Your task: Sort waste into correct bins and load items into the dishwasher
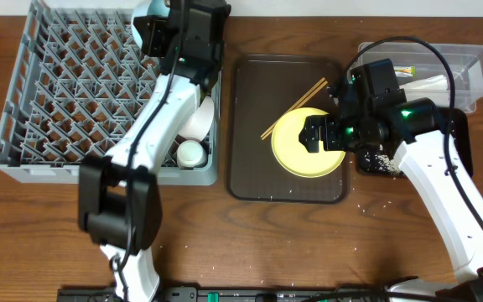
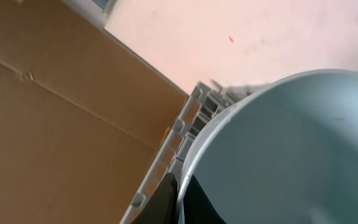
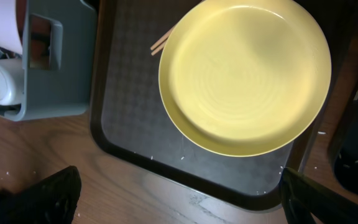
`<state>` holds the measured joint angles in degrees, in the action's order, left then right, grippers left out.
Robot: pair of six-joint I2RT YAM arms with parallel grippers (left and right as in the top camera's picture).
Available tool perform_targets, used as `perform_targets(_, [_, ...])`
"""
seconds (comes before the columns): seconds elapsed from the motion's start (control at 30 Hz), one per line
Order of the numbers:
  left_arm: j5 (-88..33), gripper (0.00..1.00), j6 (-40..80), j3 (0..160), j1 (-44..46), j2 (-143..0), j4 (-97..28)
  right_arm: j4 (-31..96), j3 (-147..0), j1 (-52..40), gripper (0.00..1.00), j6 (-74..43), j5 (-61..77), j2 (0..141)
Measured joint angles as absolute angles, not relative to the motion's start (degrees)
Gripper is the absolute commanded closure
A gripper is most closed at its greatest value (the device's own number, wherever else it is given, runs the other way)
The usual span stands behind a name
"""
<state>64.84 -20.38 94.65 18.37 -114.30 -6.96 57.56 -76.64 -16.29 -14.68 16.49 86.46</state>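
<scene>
Left wrist: light blue bowl (image 2: 278, 149) fills the lower right of the frame, cut off at right and bottom. Left gripper (image 2: 178, 200) pinches its rim, one dark finger on each side, next to the edge of the grey dish rack (image 2: 166, 155). Overhead: those fingers show at the bowl's rim. Right gripper (image 1: 313, 134) is spread wide above the yellow plate (image 1: 292, 153) on the brown tray (image 1: 250, 168). The plate leaves the lower ends of the chopsticks (image 1: 296, 105) uncovered. Wooden table (image 1: 49, 226), pale crumbs scattered. Brown cardboard (image 2: 55, 124) beyond the rack.

Dark brown serving tray (image 1: 250, 168), wooden table (image 1: 40, 235), cardboard box (image 2: 55, 137)
</scene>
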Motion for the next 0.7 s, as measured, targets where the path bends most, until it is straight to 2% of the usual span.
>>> perform_targets(0.7, [67.4,0.92,-24.5,94.7,19.8,-124.4,-3.8,57.6,-76.6,-16.3,0.01,-14.7,16.5,86.5])
